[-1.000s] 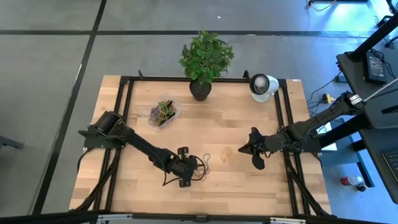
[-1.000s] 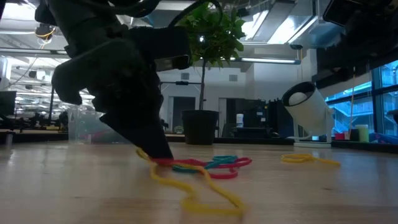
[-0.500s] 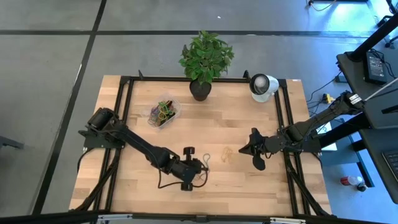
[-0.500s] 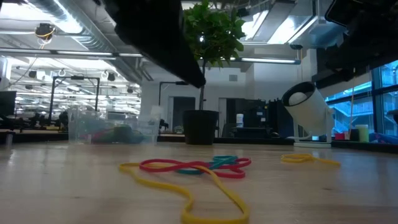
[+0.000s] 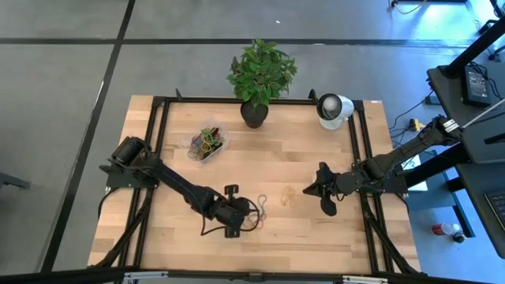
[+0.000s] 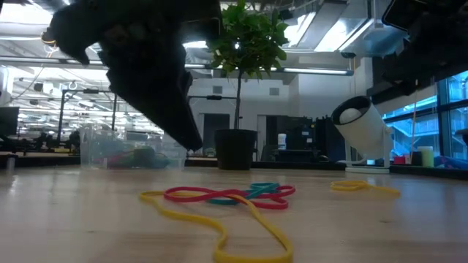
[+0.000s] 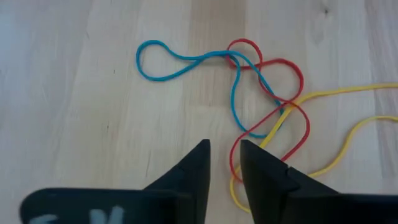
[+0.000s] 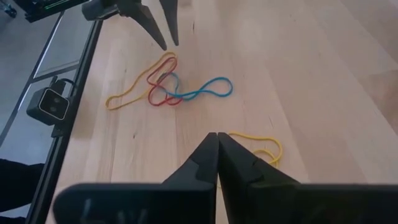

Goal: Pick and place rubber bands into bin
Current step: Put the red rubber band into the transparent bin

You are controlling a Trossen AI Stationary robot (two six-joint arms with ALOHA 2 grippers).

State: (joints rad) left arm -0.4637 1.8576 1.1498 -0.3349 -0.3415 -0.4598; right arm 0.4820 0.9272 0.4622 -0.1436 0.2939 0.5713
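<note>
A tangle of blue, red and yellow rubber bands (image 7: 261, 99) lies flat on the wooden table, near its middle (image 5: 259, 207) (image 6: 227, 197) (image 8: 168, 87). A separate yellow band (image 5: 289, 195) (image 8: 258, 146) lies to its right. My left gripper (image 7: 224, 149) (image 5: 248, 213) hovers just left of the tangle, above the table (image 6: 191, 139), fingers a narrow gap apart and empty. My right gripper (image 8: 216, 135) (image 5: 308, 189) is shut and empty, right of the lone yellow band. The clear bin (image 5: 207, 143) (image 6: 131, 153) at far left holds several bands.
A black potted plant (image 5: 256, 79) and a white round camera-like object (image 5: 333, 109) stand at the table's far edge. A black metal frame (image 5: 158, 158) runs along the table's sides. Bare wood lies between the bin and the tangle.
My left gripper, whose fingertips were down on the tangle's left end, rose off it, then came partway down again. The bands stayed on the table; the yellow and red loops spread back out flat toward the left.
</note>
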